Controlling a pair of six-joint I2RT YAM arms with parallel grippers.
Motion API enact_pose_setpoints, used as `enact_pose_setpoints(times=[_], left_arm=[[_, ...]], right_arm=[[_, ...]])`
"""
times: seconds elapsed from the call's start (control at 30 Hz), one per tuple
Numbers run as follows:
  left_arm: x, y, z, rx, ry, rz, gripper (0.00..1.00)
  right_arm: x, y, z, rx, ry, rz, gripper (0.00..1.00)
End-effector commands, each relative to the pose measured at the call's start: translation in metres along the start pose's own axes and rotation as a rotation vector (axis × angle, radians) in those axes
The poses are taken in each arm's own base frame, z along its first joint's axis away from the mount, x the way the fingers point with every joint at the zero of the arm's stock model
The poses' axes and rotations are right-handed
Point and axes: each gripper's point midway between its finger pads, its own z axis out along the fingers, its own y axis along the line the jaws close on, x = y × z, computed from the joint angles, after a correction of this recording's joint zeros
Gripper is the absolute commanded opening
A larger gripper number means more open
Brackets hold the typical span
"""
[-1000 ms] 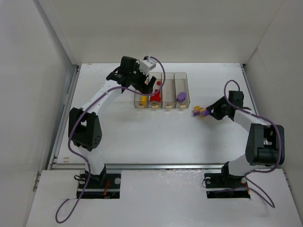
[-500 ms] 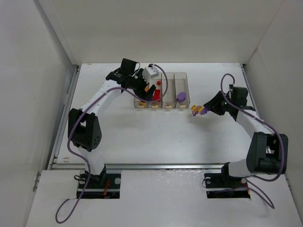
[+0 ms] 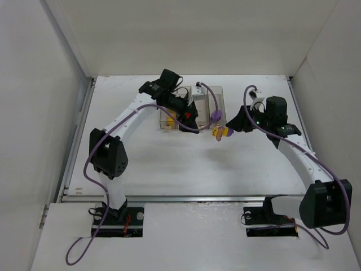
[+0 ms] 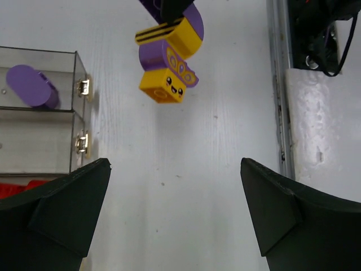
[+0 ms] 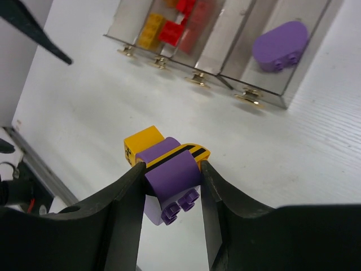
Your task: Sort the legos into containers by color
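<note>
Since a second ago, both arms have closed in on the middle of the top view. The right gripper has swung left from the right side of the table, and the left gripper has slid rightwards over the containers.

The right gripper's two fingers are clamped on a bee lego: purple wings, a yellow body with black stripes, and a yellow head with a small face. In the top view, the bee lego sits just off the lower right corner of the container row, near it but not inside any bin. The left wrist view shows the same lego at the top of the frame, pinched from above.

The left gripper stands with its fingers spread wide and nothing between them, and it covers much of the row in the top view.

Four clear bins stand side by side, with brass clasps at their near ends. In the right wrist view, the bin at the right of the row holds one rounded purple brick. The one beside it looks bare. The next holds red pieces, and the leftmost holds a yellow piece.
</note>
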Motion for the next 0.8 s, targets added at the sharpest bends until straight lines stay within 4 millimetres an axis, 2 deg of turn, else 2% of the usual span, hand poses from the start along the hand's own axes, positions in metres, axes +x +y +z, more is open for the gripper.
enact_pose_setpoints(times=[0.0, 0.13, 0.27, 0.5, 0.67, 0.77], left_arm=[[-0.017, -0.026, 0.015, 0.117, -0.042, -0.054, 1.00], [-0.011, -0.021, 0.028, 0.139, -0.065, -0.126, 1.00], [-0.020, -0.020, 0.035, 0.186, -0.117, -0.200, 1.00], [-0.013, -0.020, 0.050, 0.181, -0.086, -0.236, 0.99], [0.002, -0.023, 0.060, 0.200, -0.059, -0.273, 0.99], [0.001, -0.024, 0.062, 0.226, -0.071, -0.283, 0.97]], right_arm=[[-0.019, 0.033, -0.007, -0.091, -0.045, -0.124, 0.00], [-0.028, 0.051, -0.013, -0.124, -0.083, -0.151, 0.00], [-0.021, 0.065, -0.009, -0.160, -0.061, -0.158, 0.00], [-0.025, 0.067, -0.007, -0.155, -0.077, -0.153, 0.00], [-0.027, 0.072, -0.008, -0.164, -0.080, -0.161, 0.00], [-0.029, 0.077, -0.008, -0.174, -0.083, -0.169, 0.00]])
